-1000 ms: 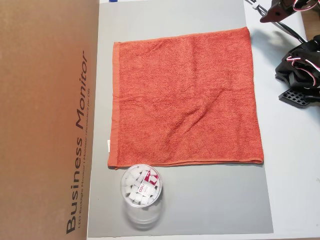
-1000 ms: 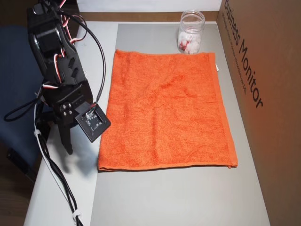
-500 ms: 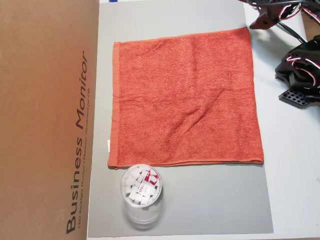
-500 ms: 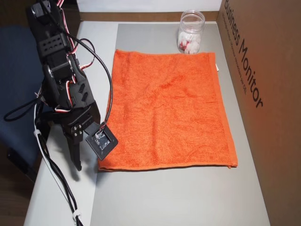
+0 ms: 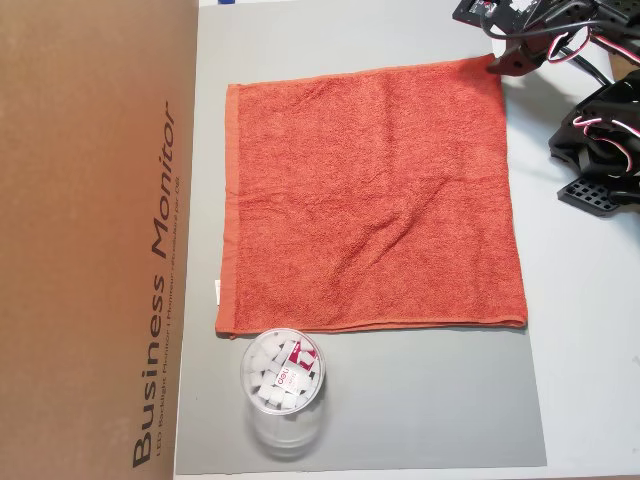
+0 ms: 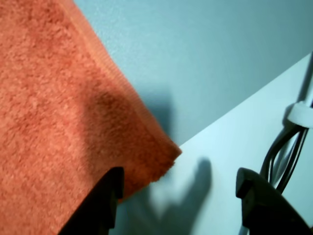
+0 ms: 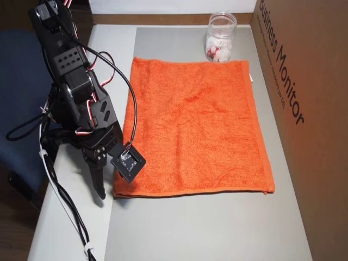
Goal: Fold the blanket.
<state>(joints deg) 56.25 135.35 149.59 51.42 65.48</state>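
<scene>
While the blanket (image 5: pixel 368 195) lies spread flat on the grey mat (image 5: pixel 420 400), filling the middle of both overhead views, the arm (image 7: pixel 76 103) leans down over one of its corners. In an overhead view that corner sits at the lower left of the cloth; in the wrist view it points toward the frame's centre (image 6: pixel 164 154). The fingers (image 6: pixel 178 196) are spread wide, one dark tip (image 6: pixel 110 188) over the blanket's edge, the other (image 6: pixel 252 188) above the white tabletop (image 6: pixel 215 161), pinching nothing. A clear jar (image 5: pixel 283 385) of white pieces stands just beside the blanket's hem, next to a brown cardboard box (image 5: pixel 95 240).
</scene>
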